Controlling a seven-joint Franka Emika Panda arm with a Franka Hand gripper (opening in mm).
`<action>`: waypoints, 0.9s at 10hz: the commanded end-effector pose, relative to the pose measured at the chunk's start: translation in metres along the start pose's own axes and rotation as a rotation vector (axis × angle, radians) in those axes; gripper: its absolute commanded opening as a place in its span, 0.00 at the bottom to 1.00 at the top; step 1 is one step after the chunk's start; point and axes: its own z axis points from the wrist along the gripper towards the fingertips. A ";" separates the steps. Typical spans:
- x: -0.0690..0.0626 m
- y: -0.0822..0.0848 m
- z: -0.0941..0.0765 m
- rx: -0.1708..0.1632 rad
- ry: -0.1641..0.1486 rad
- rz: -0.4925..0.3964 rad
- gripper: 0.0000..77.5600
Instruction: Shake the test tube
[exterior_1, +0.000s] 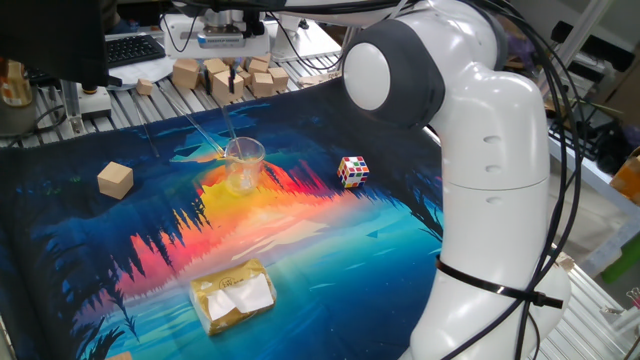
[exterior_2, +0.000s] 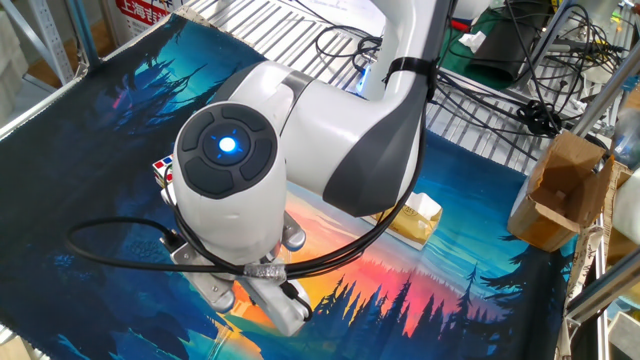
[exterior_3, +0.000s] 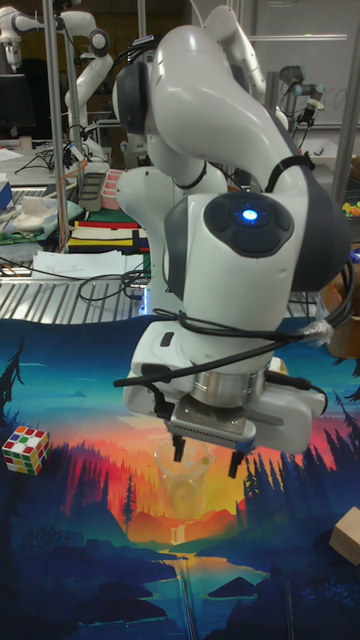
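Glass makes this delicate: the tube (exterior_1: 203, 128) leans in the beaker (exterior_1: 243, 164), light, slick, brittle. My gripper (exterior_3: 207, 459) hangs spread and empty above. I'd pinch its upper shaft gently, clear of the rim.

Table (exterior_1: 120, 105) with slatted metal top carries a sunset-forest print mat (exterior_1: 300, 230); on the mat: beaker (exterior_1: 243, 163), wood block (exterior_1: 115, 180), puzzle cube (exterior_1: 352, 171), yellow packet (exterior_1: 233, 295); wooden blocks (exterior_1: 225, 75) piled on the bare slats.
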 end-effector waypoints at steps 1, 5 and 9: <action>0.000 0.000 -0.001 -0.001 -0.007 0.007 1.00; 0.000 0.000 -0.001 -0.001 -0.007 0.007 1.00; 0.012 -0.004 0.013 0.006 -0.010 0.051 1.00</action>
